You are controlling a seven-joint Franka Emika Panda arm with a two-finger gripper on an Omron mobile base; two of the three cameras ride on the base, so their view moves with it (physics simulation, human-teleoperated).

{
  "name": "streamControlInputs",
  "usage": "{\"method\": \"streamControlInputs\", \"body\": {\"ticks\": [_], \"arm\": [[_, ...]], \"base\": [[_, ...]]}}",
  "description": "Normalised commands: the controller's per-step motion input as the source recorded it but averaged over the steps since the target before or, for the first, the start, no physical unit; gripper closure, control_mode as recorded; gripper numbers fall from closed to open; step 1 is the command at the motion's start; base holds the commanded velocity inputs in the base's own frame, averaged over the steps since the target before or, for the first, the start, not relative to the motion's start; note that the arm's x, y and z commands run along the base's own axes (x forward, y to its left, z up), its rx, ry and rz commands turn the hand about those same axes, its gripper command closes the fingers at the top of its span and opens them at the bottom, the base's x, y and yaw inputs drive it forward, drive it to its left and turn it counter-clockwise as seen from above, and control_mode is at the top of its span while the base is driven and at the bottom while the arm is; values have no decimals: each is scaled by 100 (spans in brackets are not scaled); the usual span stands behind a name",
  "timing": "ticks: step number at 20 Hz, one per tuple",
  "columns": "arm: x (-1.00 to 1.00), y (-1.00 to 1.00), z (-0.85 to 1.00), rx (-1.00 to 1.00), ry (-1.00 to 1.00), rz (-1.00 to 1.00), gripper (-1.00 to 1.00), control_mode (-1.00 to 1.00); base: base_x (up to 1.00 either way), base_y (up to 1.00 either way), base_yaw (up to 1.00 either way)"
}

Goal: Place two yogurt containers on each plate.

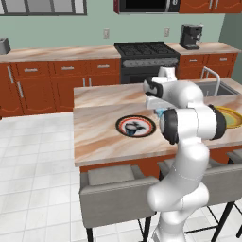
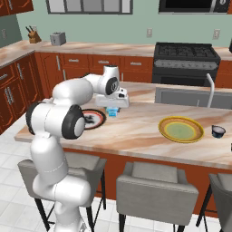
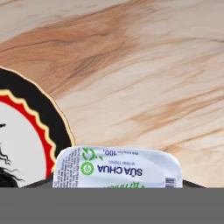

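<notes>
Gripper point(image 2: 113, 110) pinched on light blue cup point(image 2: 112, 112), low over counter point(image 2: 136, 131) just beside black plate point(image 2: 93, 118). Your step: pickup, grip looks made, though fingers hidden in hand view. Next, you lift clear, carry across plate rim, set down beside dark cup already there. Yellow plate point(image 2: 181, 129) well apart, dark cup point(image 2: 218, 131) beyond it

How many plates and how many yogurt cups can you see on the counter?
Plates: 2, the black-and-red plate and the yellow plate.
Yogurt cups: 3 clearly in sight, the light blue cup and two dark cups.
Total: at least 5.
</notes>
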Motion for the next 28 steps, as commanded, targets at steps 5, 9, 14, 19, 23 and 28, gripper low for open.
{"method": "streamControlInputs", "body": {"ticks": [5, 9, 14, 19, 23, 28], "arm": [[-12, 60, -11, 4, -2, -14, 100, -100], [0, 50, -11, 7, -1, -15, 100, -100], [-1, 43, -1, 4, 0, -17, 100, -100], [-1, 42, -4, 0, 0, -17, 100, -100], [9, 7, -24, 0, 3, -12, 100, -100], [5, 1, -15, 0, 4, -5, -100, -100]], "base": [[0, 0, 0], [0, 0, 0], [0, 0, 0], [0, 0, 0], [0, 0, 0], [0, 0, 0]]}}
